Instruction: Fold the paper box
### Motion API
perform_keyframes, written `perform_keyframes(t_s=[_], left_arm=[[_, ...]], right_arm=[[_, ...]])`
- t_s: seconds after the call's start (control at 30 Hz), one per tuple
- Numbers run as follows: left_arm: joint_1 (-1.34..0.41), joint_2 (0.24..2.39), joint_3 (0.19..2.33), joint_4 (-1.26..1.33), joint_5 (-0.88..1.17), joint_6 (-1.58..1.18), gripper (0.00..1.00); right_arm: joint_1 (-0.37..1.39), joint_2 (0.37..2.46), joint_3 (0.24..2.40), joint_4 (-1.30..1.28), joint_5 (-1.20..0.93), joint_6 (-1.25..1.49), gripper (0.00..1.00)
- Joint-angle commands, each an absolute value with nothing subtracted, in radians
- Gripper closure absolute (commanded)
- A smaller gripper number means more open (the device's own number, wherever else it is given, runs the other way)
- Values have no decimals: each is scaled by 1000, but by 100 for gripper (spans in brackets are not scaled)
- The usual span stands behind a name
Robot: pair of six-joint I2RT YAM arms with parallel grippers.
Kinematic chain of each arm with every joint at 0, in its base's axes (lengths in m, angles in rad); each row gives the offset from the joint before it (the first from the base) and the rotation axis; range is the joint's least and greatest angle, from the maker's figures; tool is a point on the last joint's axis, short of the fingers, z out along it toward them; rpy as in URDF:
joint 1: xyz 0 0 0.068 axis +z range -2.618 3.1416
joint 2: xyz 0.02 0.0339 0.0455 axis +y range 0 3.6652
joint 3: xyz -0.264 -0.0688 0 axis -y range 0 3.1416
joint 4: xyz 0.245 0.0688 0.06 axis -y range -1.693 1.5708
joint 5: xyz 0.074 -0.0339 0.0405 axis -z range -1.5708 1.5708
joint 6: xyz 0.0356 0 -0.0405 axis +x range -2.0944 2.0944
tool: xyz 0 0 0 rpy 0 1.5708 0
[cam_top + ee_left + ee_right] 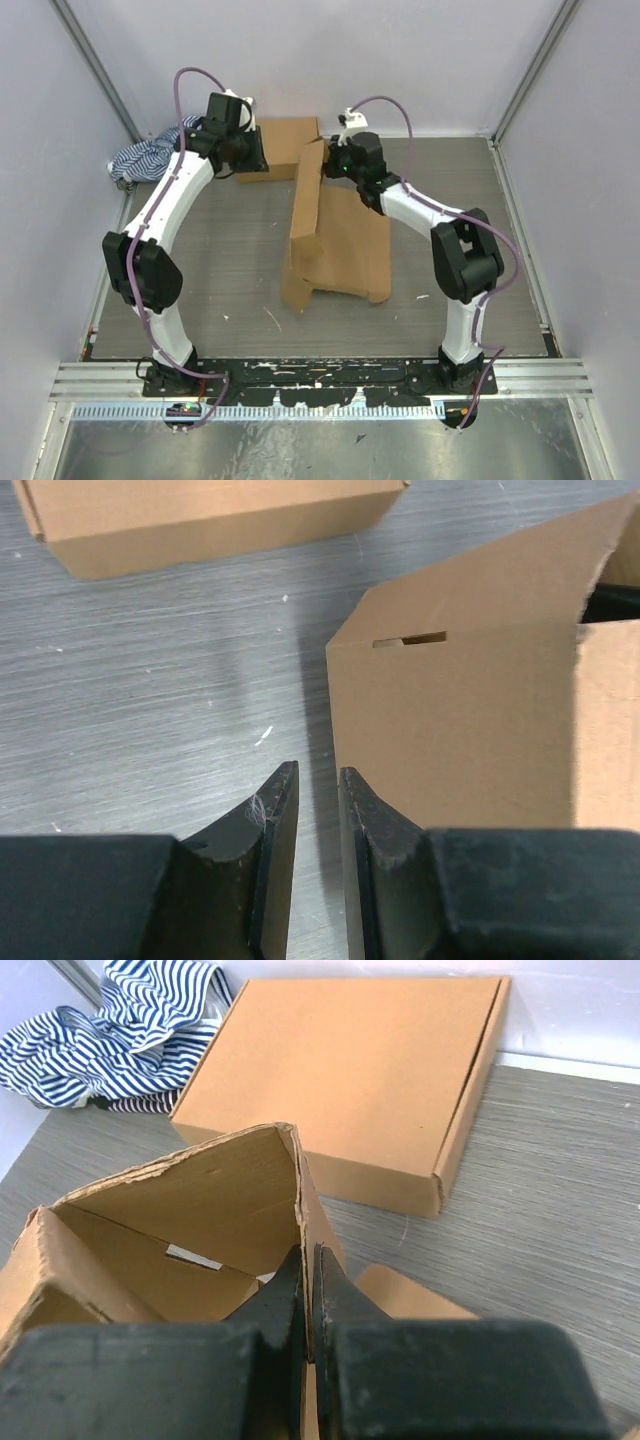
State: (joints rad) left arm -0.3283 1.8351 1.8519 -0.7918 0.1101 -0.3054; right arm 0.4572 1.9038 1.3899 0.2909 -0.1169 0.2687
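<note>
Paper box lying half-assembled at mid table, right gripper pinching its raised flap, left gripper hovering just beside the slotted wall, fingers narrowly parted and gripping nothing, finished box and striped cloth sitting farthest back.

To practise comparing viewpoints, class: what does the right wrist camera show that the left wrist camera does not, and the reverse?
Only the right wrist view: the striped cloth, the whole lid of the closed box, and the right gripper pinching an upright wall of the half-folded box. Only the left wrist view: the left gripper, fingers slightly apart and holding nothing, beside a panel with a slot. Both: the closed box, the half-folded box and the grey table.
</note>
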Motion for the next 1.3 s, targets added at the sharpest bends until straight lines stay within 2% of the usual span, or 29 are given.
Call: perform_keyframes(t_s=[0.0, 0.2, 0.47, 0.8, 0.9, 1.27], left_arm=[[-298, 1886, 1929, -898, 84, -270, 70], [-298, 1899, 1899, -927, 113, -270, 69], [-340, 1763, 1742, -866, 206, -293, 67], [-453, 1593, 1748, -886, 196, -310, 55], [-514, 1621, 1810, -936, 146, -293, 53], [-596, 1742, 1891, -974, 70, -286, 55]], right_arm=[[490, 1985, 1551, 152, -27, 281, 96], [493, 2020, 1590, 32, 63, 229, 94], [487, 2005, 1585, -25, 85, 155, 93], [486, 1983, 1613, -82, 71, 133, 93], [485, 1979, 1621, -97, 62, 133, 93], [475, 1891, 1531, -99, -53, 69, 93]])
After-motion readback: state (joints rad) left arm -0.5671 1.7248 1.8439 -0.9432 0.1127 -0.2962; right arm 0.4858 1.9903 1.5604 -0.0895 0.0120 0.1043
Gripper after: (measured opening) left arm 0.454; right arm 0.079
